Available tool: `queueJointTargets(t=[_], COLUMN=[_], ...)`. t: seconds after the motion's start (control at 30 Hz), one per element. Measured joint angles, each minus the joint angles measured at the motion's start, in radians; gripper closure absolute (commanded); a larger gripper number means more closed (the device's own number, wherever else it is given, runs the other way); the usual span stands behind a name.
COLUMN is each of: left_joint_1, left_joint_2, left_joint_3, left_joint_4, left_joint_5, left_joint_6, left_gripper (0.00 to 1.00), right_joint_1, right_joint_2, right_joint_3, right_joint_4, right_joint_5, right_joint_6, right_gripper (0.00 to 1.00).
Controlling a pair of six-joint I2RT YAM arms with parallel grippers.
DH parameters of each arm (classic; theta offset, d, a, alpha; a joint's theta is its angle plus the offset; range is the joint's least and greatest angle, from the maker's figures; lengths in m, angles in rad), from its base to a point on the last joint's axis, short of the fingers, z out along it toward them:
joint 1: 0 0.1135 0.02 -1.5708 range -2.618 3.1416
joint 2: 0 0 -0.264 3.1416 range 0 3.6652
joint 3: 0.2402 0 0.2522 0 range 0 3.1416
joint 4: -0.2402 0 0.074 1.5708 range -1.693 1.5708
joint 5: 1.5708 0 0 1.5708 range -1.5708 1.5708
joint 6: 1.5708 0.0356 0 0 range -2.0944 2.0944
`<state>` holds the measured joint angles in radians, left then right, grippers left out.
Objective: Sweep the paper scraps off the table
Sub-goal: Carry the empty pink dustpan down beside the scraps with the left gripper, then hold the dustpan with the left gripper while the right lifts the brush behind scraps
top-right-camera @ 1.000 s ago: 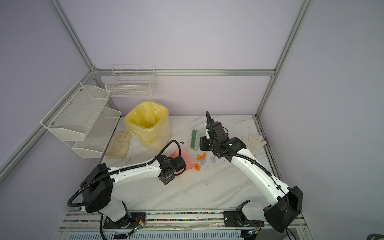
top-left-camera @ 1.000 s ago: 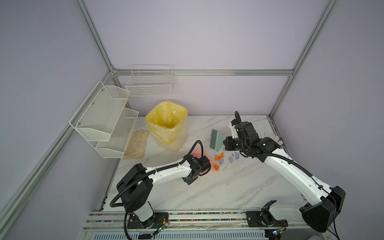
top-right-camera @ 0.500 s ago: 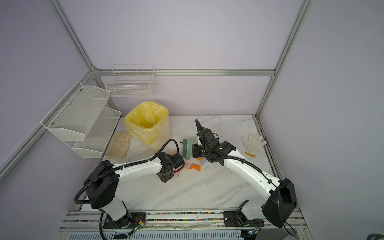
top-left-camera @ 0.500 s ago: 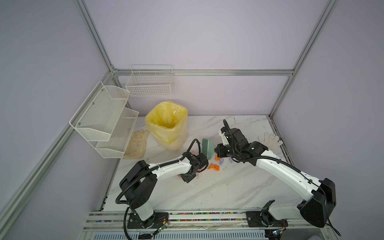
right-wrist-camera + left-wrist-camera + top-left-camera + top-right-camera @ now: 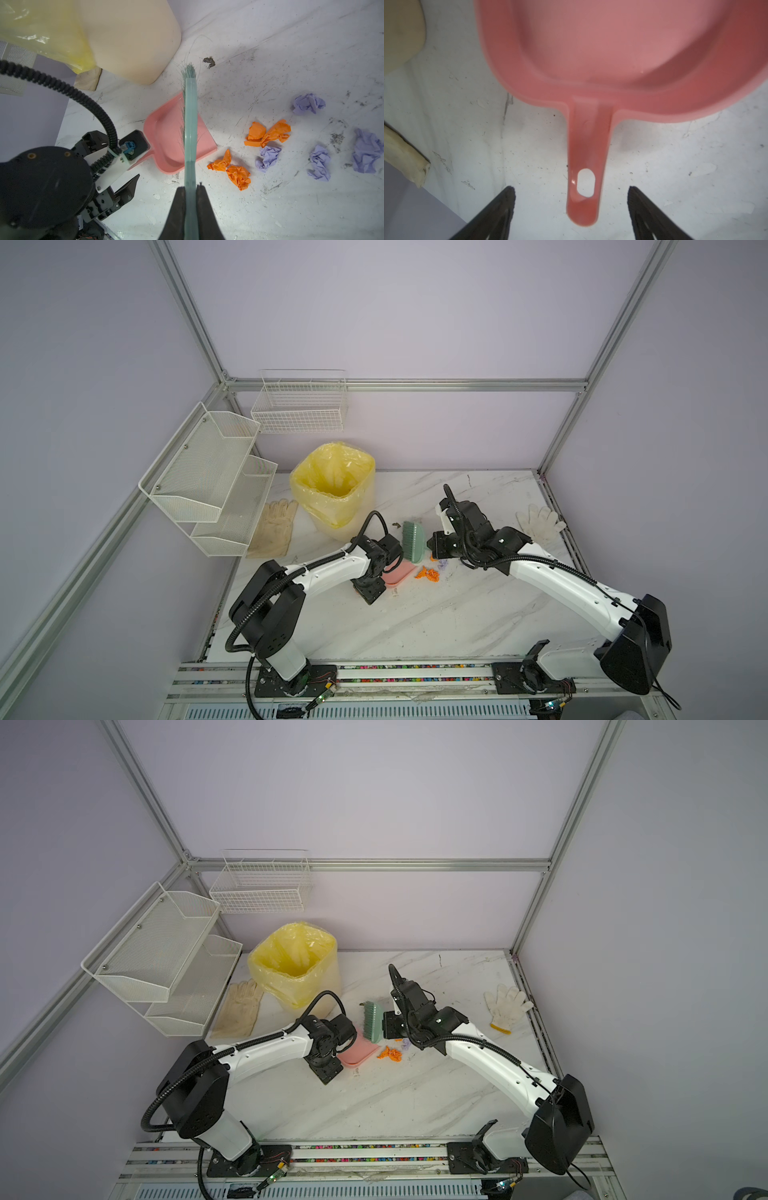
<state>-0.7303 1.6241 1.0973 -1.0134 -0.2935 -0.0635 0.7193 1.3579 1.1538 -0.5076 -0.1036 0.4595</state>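
Note:
Orange paper scraps [image 5: 268,133] and pale purple ones [image 5: 308,103] lie on the marble table [image 5: 436,626], just off the open lip of the pink dustpan [image 5: 166,135]. In both top views an orange wad [image 5: 428,573] [image 5: 390,1053] shows beside the pan [image 5: 400,572]. The pan lies flat and empty [image 5: 612,52]. Its handle runs between the spread fingers of my left gripper [image 5: 571,188], which is open and not touching it. My right gripper [image 5: 190,187] is shut on the green brush [image 5: 190,124], which hangs over the pan [image 5: 413,541].
A bin lined with a yellow bag [image 5: 332,485] stands just behind the dustpan. A white glove [image 5: 540,520] lies at the right edge and a beige one [image 5: 274,526] at the left. Wire-mesh shelves [image 5: 208,472] hang on the left wall.
My left gripper has opened and let go of the dustpan handle. The right arm has carried the brush leftward and nearer, to above the pan.

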Motion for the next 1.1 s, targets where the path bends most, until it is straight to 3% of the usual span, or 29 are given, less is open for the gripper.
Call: queueJointTargets(t=[0.33, 0.43, 0.7, 1.1], left_joint_1=[0.03, 0.042, 0.116, 0.119], left_joint_2=[-0.008, 0.0, 0.075, 0.073], left_joint_3=[0.0, 0.0, 0.0, 0.0], left_joint_4=[0.002, 0.002, -0.002, -0.004], left_joint_5=[0.126, 0.149, 0.156, 0.178], left_joint_6=[0.042, 0.055, 0.058, 0.061], left_gripper=[0.23, 0.32, 0.47, 0.63], right_joint_1=[0.0, 0.0, 0.0, 0.001], right_joint_2=[-0.016, -0.027, -0.051, -0.053], right_joint_3=[-0.001, -0.001, -0.001, 0.0], right_joint_4=[-0.002, -0.003, -0.006, -0.012], right_joint_5=[0.007, 0.01, 0.014, 0.021], right_joint_6=[0.0, 0.0, 0.001, 0.001], right_gripper=[1.0, 1.0, 1.0, 1.0])
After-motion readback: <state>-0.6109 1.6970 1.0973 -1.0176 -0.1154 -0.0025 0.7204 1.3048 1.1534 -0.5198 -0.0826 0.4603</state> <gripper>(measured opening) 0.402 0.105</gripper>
